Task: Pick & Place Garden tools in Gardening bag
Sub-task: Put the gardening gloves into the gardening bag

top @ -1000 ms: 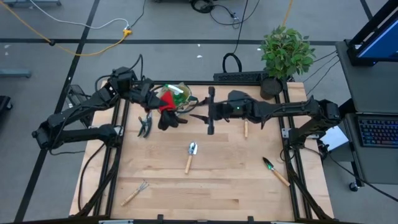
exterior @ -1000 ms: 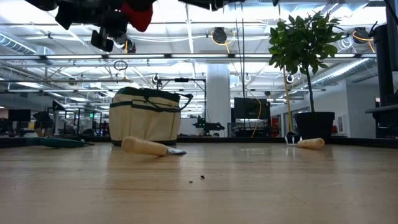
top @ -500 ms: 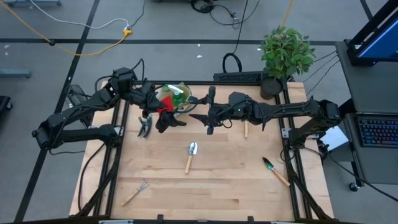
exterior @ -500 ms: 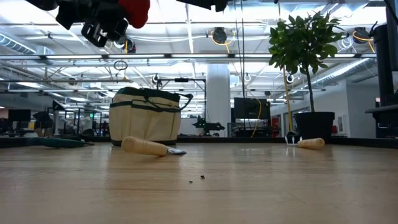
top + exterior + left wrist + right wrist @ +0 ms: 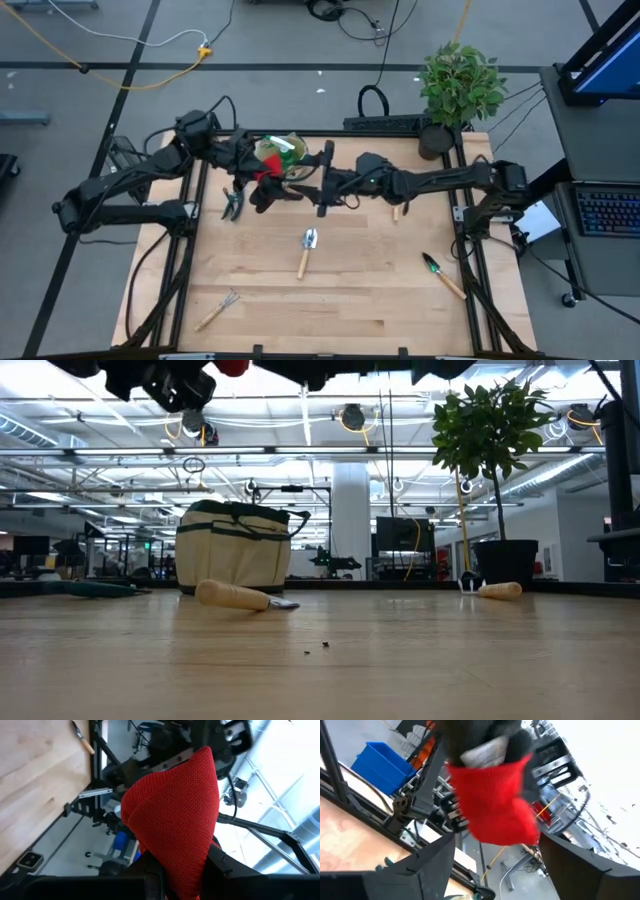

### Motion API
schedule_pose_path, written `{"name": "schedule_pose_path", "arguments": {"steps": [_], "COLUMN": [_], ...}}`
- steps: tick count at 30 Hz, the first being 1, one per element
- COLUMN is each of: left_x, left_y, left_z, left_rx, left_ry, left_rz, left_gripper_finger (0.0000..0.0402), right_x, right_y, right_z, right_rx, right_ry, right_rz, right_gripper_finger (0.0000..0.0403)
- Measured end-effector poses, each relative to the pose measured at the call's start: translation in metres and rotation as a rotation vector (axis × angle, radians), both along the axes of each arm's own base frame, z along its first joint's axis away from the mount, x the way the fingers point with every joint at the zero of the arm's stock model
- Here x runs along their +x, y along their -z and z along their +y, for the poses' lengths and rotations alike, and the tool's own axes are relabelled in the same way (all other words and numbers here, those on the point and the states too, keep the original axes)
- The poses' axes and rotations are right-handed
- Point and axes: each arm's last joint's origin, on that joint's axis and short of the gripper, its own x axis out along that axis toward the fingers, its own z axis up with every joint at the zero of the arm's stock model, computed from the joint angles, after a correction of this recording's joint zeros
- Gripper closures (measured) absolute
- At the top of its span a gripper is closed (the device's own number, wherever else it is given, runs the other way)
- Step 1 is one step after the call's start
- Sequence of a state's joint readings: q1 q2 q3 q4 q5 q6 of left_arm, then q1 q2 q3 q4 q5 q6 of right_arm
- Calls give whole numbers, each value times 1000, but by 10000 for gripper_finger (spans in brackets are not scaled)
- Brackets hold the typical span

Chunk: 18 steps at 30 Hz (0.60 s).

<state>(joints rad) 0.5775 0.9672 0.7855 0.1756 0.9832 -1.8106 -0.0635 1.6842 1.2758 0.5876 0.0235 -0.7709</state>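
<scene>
Red-black gloves hang up high at about 11 o'clock, squeezed tight in the left gripper, right by the gardening bag. Right gripper waits beside them, fingers spread apart. Shears, silver trowel, green-bladed trowel and rake lie out on the table, not yet bagged.

R end effector moved toward gloves, L-held.

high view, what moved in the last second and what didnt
The right gripper reached across toward the red-black glove that the left gripper holds up beside the gardening bag; its open fingers now flank the glove. The left gripper lifted the glove slightly. The pruning shears, silver trowel, green-bladed trowel and rake stayed put.
</scene>
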Motion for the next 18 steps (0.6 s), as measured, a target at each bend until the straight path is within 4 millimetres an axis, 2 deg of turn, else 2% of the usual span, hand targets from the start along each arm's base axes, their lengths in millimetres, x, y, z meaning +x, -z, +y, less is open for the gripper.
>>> {"name": "schedule_pose_path", "arguments": {"steps": [4,10,18], "left_x": [13,24,31], "left_y": [6,14,19], "left_z": [-2,-1,5], "left_rx": [-14,-4,19], "left_ry": [23,43,57], "left_rz": [16,25,18], "left_gripper_finger": [337,337,337], "right_x": [13,16,16], "right_y": [6,5,6], "right_z": [-1,0,3], "right_rx": [37,59,179], "right_ry": [-4,-8,-25], "right_rz": [-29,-53,-57], "right_gripper_finger": [105,93,118]}}
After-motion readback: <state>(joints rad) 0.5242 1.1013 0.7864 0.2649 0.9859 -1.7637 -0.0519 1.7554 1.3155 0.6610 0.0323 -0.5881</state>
